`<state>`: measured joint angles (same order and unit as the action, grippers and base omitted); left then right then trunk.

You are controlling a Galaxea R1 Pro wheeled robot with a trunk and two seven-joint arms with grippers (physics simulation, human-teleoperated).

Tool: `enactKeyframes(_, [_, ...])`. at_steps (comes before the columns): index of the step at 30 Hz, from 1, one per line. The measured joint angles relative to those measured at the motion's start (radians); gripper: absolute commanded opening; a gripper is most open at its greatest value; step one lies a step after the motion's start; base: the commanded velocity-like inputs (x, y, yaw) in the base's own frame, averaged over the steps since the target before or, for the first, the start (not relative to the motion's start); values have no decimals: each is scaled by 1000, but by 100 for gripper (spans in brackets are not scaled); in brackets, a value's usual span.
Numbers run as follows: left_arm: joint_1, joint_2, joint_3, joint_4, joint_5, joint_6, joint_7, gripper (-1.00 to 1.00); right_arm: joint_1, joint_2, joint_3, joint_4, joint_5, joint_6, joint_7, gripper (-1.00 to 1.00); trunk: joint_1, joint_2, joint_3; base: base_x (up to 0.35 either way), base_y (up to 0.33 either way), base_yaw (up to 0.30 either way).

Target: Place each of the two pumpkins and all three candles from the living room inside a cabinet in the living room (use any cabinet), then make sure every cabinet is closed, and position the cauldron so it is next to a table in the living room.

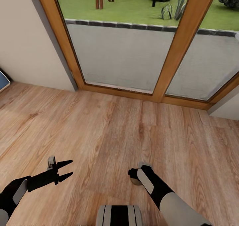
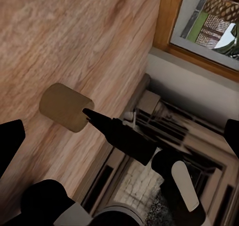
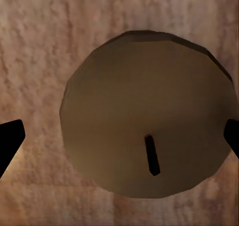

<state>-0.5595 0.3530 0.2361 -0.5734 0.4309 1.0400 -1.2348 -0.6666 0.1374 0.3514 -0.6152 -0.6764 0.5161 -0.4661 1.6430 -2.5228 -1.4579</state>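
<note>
A squat olive-grey candle (image 3: 144, 116) stands on the light wood plank floor, its dark wick showing in the right wrist view. My right gripper (image 3: 121, 138) hangs straight above it, open, with one black fingertip on each side of the candle and a small gap left. In the head view the candle (image 1: 135, 180) peeks out under the right gripper (image 1: 136, 174). The left wrist view shows the candle (image 2: 63, 106) with a right finger (image 2: 115, 132) at its side. My left gripper (image 1: 62, 170) is open and empty, low over the floor to the left.
A glazed door with a thick wooden frame (image 1: 172, 53) spans the far side, with a patio and lawn beyond. A white wall (image 1: 30, 36) closes the left, with a blue object (image 1: 2, 80) at its foot. My own base (image 1: 119, 216) is at the near edge.
</note>
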Motion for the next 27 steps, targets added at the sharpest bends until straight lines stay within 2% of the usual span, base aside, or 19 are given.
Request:
enactKeyframes(2, [0,0,0,0,0,0,0,100,0,0,0,-18,0,-3,-34,100,1,0,-8,0,0,0])
enactKeyframes(17, [0,0,0,0,0,0,0,100,0,3,0,-15,-2,-2,-30,100,1,0,-8,0,0,0])
enactKeyframes(27, [0,0,0,0,0,0,0,100,-1,12,-5,-5,59,-2,-25,100,1,0,-8,0,0,0])
